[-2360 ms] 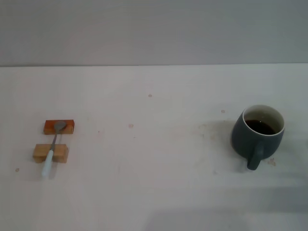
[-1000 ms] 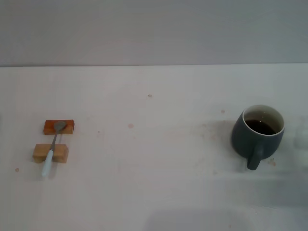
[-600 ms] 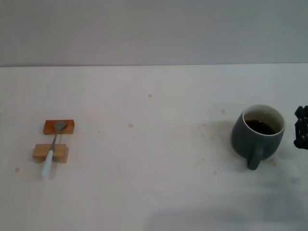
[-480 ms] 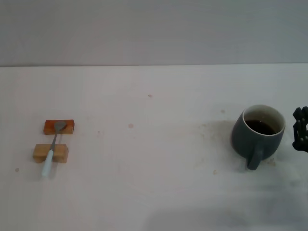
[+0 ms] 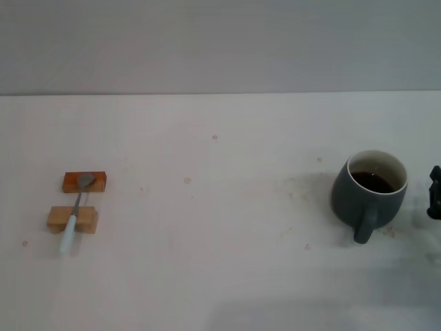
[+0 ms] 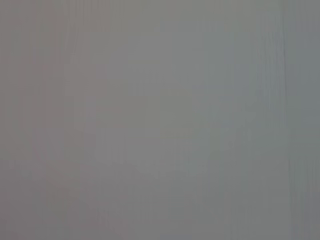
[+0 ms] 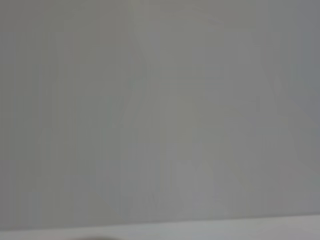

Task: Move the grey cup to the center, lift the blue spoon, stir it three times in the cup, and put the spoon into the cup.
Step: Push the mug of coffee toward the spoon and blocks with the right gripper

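Two blocks (image 5: 84, 182) on the left of the table (image 5: 220, 138), orange-brown farther and tan nearer, carrying the spoon (image 5: 74, 214): bowl on the far block, blue handle across the near one, its tip out over the table. Probably raised like this so that fingers can get under and around the thin handle. Well apart, on the right side, the cup (image 5: 369, 192), upright, with dark liquid inside and the handle turned toward the robot, easy to reach from the front or the side. Not yet in the center, so first step not done. Only a small dark piece of the right gripper (image 5: 434, 193) at the right edge, just beside the cup, not touching; spread or pressed together, cannot tell. Left gripper nowhere visible. Left wrist view shows only plain grey surface, the right one also a white strip along the bottom.
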Motion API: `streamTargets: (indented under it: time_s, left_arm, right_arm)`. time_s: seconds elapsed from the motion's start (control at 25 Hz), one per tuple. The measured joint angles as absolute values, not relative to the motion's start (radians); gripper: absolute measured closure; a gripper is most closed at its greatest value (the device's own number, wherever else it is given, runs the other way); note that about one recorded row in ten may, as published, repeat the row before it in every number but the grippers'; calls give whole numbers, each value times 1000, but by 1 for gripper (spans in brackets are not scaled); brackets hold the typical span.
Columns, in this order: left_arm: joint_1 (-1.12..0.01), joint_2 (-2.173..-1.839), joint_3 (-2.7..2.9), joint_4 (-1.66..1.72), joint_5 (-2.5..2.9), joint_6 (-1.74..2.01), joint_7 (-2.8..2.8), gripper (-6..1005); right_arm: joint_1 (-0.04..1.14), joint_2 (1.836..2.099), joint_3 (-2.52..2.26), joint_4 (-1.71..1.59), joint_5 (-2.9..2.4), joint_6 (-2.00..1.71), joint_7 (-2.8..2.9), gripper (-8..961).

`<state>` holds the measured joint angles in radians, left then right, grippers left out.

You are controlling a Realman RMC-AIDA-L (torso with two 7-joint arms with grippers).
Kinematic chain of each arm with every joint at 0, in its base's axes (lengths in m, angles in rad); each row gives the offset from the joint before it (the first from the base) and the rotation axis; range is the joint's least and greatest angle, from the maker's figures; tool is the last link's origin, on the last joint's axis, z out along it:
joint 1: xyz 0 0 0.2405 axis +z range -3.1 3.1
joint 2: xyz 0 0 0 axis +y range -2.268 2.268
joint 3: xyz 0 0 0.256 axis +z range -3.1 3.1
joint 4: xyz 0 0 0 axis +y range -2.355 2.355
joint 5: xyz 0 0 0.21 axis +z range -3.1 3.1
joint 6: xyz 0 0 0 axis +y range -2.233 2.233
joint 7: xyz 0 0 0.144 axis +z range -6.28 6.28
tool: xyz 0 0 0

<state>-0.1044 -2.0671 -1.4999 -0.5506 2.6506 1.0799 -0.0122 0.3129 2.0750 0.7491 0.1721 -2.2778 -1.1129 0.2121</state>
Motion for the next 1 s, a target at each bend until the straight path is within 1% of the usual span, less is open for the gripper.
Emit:
streamTargets:
  time_s: [0.48,1.0]
  left_arm:
    - [-100,-2072,-1500,-553,2650,1105,-20,293]
    - [-88,-2072,-1448,-549,2564,1143,-12,294]
  right_arm:
    - [321,2069,735,163,-2471,-1105,213,839]
    - [393,2066,732,178,-2632,-1028,215,839]
